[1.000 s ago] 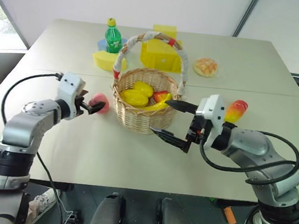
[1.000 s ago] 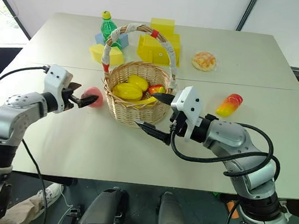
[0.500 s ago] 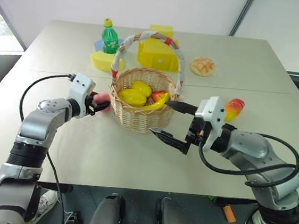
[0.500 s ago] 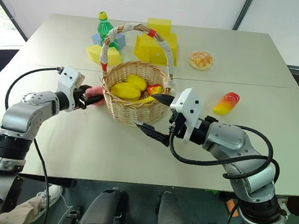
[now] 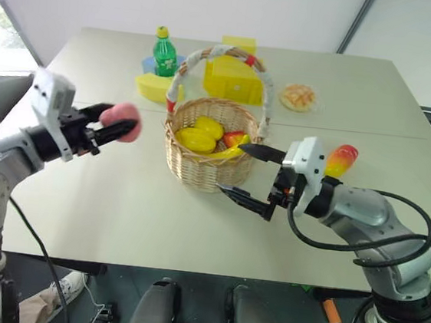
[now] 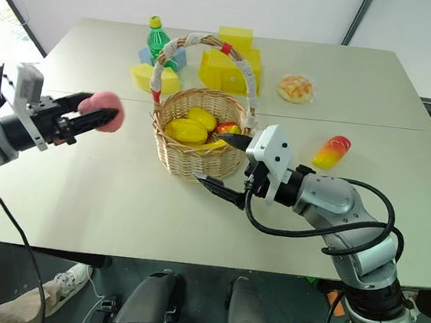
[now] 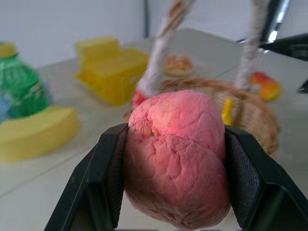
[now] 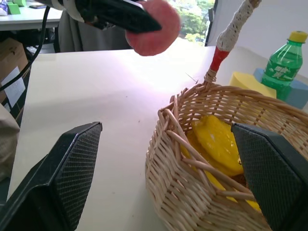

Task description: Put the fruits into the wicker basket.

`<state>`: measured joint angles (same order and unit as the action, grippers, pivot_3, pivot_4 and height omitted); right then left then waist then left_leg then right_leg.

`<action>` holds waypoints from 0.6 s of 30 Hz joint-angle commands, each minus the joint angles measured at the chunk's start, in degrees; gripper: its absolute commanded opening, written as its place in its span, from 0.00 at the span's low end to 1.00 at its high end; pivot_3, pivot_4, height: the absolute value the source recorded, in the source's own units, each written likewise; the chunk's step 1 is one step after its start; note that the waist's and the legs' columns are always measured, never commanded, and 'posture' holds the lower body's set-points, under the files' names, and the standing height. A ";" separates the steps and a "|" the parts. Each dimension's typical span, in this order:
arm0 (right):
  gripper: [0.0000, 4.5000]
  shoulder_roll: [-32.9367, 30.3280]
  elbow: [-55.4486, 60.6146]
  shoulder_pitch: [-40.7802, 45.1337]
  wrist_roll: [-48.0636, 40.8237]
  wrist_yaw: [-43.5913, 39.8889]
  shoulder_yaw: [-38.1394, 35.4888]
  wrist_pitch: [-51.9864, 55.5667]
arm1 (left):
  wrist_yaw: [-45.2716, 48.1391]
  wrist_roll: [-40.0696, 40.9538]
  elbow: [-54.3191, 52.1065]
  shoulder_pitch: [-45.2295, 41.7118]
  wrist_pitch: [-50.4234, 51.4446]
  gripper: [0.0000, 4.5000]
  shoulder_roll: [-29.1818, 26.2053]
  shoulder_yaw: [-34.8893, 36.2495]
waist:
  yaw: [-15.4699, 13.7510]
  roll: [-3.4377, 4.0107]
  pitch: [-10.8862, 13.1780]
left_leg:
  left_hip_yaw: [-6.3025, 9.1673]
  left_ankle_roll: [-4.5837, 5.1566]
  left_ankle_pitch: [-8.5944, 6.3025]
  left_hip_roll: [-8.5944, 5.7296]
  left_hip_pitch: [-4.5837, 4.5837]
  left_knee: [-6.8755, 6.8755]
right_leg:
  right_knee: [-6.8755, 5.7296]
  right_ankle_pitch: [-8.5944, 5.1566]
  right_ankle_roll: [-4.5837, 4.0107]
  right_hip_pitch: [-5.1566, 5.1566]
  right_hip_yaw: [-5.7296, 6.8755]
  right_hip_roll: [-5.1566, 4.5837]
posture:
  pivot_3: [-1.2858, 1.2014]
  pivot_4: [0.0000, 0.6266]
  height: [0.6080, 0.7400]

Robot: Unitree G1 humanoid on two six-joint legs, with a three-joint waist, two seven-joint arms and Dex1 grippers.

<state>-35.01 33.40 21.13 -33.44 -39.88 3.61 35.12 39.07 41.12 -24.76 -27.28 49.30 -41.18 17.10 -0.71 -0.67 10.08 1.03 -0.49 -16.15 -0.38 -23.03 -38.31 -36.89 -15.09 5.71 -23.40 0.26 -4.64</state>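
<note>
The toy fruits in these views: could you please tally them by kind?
Peach: 1
Mango: 1
Yellow oval fruits: 2
Banana: 1
Apple: 1
Total: 6

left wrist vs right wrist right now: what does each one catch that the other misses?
Left wrist alone: the left gripper's pads pressed on both sides of the pink peach, the bread bun, the mango on the table. Right wrist alone: the right gripper wide open by the wicker basket, the yellow fruits inside it. Both: peach, basket handle, green bottle, yellow blocks.
</note>
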 commanded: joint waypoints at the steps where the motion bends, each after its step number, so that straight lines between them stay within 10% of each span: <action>1: 1.00 -0.59 -0.50 1.44 1.00 -0.27 -1.82 -1.67 | -6.64 -7.50 2.14 -7.18 -1.47 0.56 4.48 -11.30 | -0.07 -0.01 -0.01 | 0.01 0.00 0.00 -0.04 0.04 0.00 | 0.00 0.00 0.00 0.05 0.00 0.01 | 0.52 0.24 1.00; 7: 1.00 -1.51 1.24 -0.76 1.54 1.26 -3.96 -0.90 | -6.28 -13.52 8.91 -11.12 -5.93 0.56 8.76 -19.12 | 1.53 -0.01 0.00 | -0.08 0.03 -0.01 -0.06 0.05 0.12 | -0.09 -0.03 -0.04 -0.13 -0.06 0.22 | 0.52 0.24 1.00; 12: 1.00 -2.76 3.04 -5.18 2.44 3.09 -6.98 -1.39 | -3.58 -13.36 12.23 -12.54 -7.00 0.98 10.44 -19.53 | 1.39 -0.01 0.00 | -0.05 0.02 0.00 0.10 -0.02 0.09 | -0.10 -0.05 -0.09 -0.18 -0.05 0.35 | 0.52 0.24 1.00; 18: 1.00 -2.92 -6.72 -5.99 10.39 14.08 -13.79 1.06 | 2.68 -8.51 6.19 -8.43 -8.68 0.98 10.64 -18.55 | 1.36 -0.01 0.00 | -0.07 0.00 0.01 0.12 0.01 0.04 | -0.12 -0.05 -0.08 -0.12 -0.08 0.26 | 0.52 0.24 1.00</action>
<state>-37.39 28.94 14.45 -25.39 -29.14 -7.81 35.03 39.61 30.57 -14.75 -36.06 42.00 -30.49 -2.60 0.66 -0.68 10.07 0.95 -0.49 -16.13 -0.26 -23.01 -38.27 -37.01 -15.15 5.64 -23.52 0.17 -4.40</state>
